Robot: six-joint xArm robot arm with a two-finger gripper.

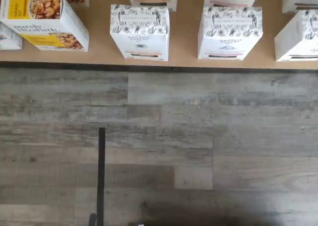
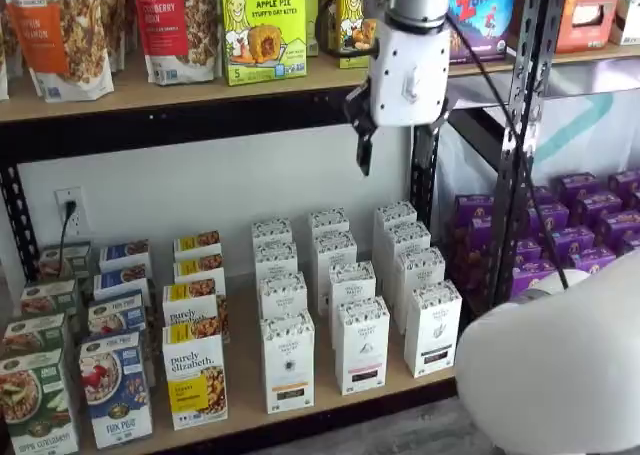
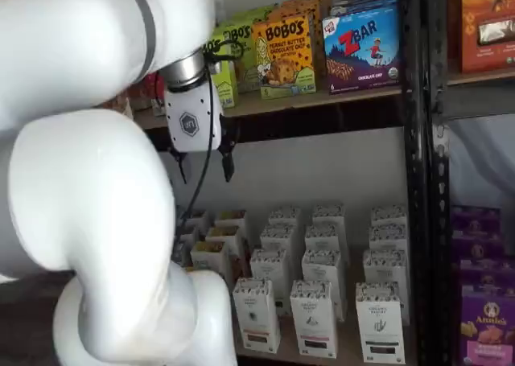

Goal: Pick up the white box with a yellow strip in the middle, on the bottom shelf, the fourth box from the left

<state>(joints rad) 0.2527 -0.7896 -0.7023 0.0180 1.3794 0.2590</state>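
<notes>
The white box (image 2: 288, 360) with a yellow-orange strip stands at the front of its row on the bottom shelf (image 2: 330, 403), just right of the purely elizabeth boxes (image 2: 195, 380). It also shows in the wrist view (image 1: 140, 32) and in a shelf view (image 3: 257, 314). Same white cartons with a black strip (image 2: 360, 345) stand to its right. My gripper (image 3: 203, 166) hangs high above these rows, level with the upper shelf's front edge. It is open and empty, with a plain gap between its two black fingers (image 3: 228, 162). In a shelf view both fingers show.
The upper shelf (image 2: 180, 95) holds Bobo's (image 2: 262, 25) and Z Bar boxes. A black upright (image 2: 520, 135) stands right of the white rows, with purple boxes (image 2: 575, 225) beyond it. My white arm (image 3: 88, 181) fills the foreground. Grey plank floor (image 1: 198, 151) lies before the shelf rail.
</notes>
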